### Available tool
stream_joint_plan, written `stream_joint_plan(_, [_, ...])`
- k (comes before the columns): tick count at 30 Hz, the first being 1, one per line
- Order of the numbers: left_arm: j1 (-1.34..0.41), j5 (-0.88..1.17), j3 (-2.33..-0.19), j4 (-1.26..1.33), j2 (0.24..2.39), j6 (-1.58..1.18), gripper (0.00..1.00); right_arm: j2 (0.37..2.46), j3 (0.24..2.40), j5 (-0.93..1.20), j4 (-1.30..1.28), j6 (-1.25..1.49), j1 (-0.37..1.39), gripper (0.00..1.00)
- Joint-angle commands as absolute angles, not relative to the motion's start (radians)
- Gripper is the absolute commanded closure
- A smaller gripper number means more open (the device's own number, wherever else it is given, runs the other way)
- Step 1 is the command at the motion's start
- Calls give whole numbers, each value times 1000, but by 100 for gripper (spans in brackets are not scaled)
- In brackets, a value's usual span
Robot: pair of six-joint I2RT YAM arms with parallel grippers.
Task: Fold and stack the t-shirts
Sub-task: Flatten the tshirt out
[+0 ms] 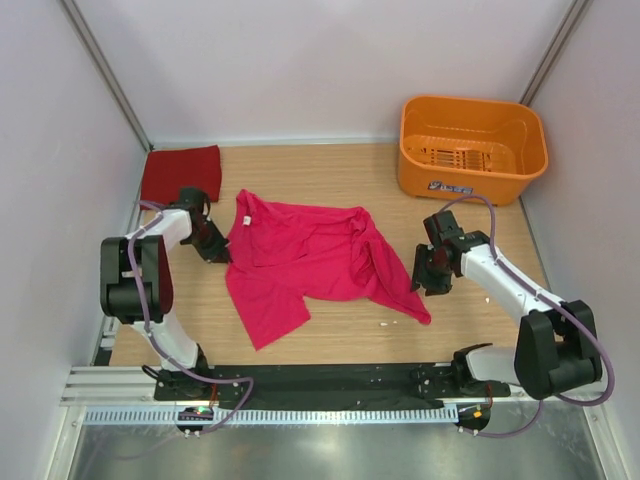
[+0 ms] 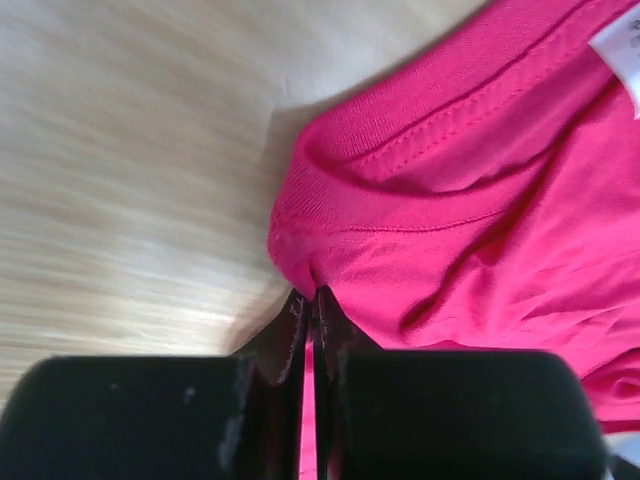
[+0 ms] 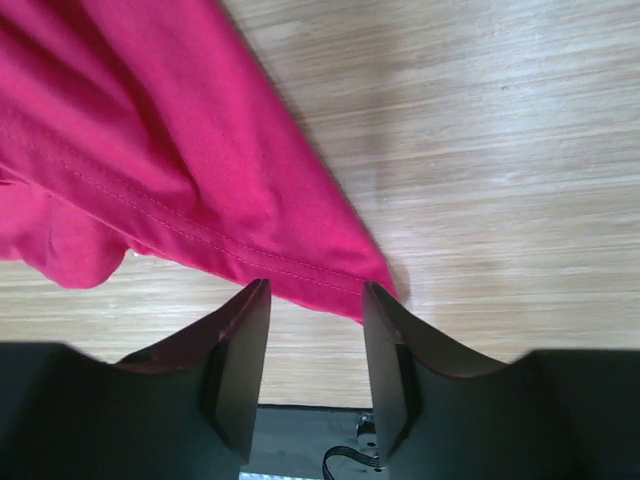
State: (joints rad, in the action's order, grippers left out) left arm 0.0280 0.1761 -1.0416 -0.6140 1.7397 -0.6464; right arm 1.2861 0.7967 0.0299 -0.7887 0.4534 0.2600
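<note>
The magenta-pink t-shirt (image 1: 300, 258) lies crumpled and spread on the wooden table, collar toward the left. My left gripper (image 1: 218, 252) is shut on its left edge near the collar; the left wrist view shows the jaws pinching pink cloth (image 2: 440, 200). My right gripper (image 1: 424, 280) is open at the shirt's right corner. In the right wrist view the hem corner (image 3: 340, 270) lies on the table just past the open fingertips (image 3: 246, 330), not gripped. The darker crimson t-shirt (image 1: 181, 171) lies folded flat at the far left corner.
An orange plastic basket (image 1: 472, 148) stands at the far right. White walls close in the table on three sides. A black rail (image 1: 320, 382) runs along the near edge by the arm bases.
</note>
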Motion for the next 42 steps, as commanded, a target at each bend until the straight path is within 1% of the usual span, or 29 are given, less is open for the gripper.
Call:
stream_joint_plan(1, [49, 133, -1118, -653, 1733, -597, 96, 1227, 776, 72, -810, 503, 259, 51])
stream_joint_plan(2, [49, 143, -1117, -660, 1726, -607, 87, 1217, 744, 93, -813, 509, 259, 48])
stream_joint_plan(3, [48, 147, -1109, -666, 1712, -615, 66, 1189, 726, 100, -818, 515, 259, 47])
stream_joint_plan(4, [46, 152, -1077, -670, 1672, -623, 57, 1178, 710, 103, -821, 534, 259, 46])
stream_joint_plan(6, [45, 173, -1025, -673, 1611, -656, 45, 1163, 696, 101, -843, 555, 259, 45])
stream_joint_plan(7, [41, 178, -967, -678, 1576, -672, 44, 1155, 696, 100, -850, 580, 258, 46])
stream_joint_plan(8, [28, 175, -933, -683, 1484, -686, 43, 1154, 695, 101, -854, 592, 259, 46])
stream_joint_plan(10, [9, 167, -879, -710, 1383, -736, 42, 1152, 687, 113, -844, 600, 259, 47])
stream_joint_plan(11, [-32, 164, -821, -716, 1285, -756, 43, 1144, 678, 107, -839, 612, 259, 49])
stream_joint_plan(14, [-116, 152, -735, -741, 1145, -871, 50, 1143, 663, 106, -825, 618, 259, 60])
stream_joint_plan(15, [-138, 146, -718, -753, 1068, -897, 52, 1146, 660, 107, -827, 621, 259, 61])
stream_joint_plan(17, [-196, 111, -700, -787, 1011, -962, 54, 1140, 657, 52, -837, 629, 259, 61])
stream_joint_plan(18, [-208, 97, -687, -801, 977, -974, 54, 1132, 658, 29, -859, 652, 259, 59])
stream_joint_plan(20, [-224, 78, -680, -851, 960, -983, 55, 1114, 666, -24, -876, 658, 259, 57])
stream_joint_plan(21, [-225, 78, -670, -879, 954, -983, 55, 1095, 667, -67, -909, 708, 258, 54])
stream_joint_plan(24, [-230, 91, -663, -879, 956, -979, 56, 1066, 629, -69, -890, 755, 256, 50])
stream_joint_plan(27, [-230, 90, -664, -864, 962, -979, 57, 1078, 583, -71, -844, 765, 247, 49])
stream_joint_plan(34, [-233, 110, -690, -859, 983, -971, 59, 1072, 531, -97, -756, 781, 218, 55])
stream_joint_plan(37, [-235, 110, -693, -874, 977, -974, 59, 1081, 515, -68, -707, 791, 215, 55])
stream_joint_plan(39, [-233, 112, -690, -888, 973, -983, 59, 1100, 505, -48, -681, 792, 213, 58])
stream_joint_plan(40, [-233, 113, -690, -894, 973, -994, 58, 1107, 499, -29, -673, 792, 215, 58])
stream_joint_plan(41, [-233, 110, -692, -902, 974, -1005, 54, 1114, 488, -22, -666, 793, 213, 59])
stream_joint_plan(42, [-233, 106, -695, -934, 985, -1014, 53, 1115, 482, -14, -660, 795, 215, 61])
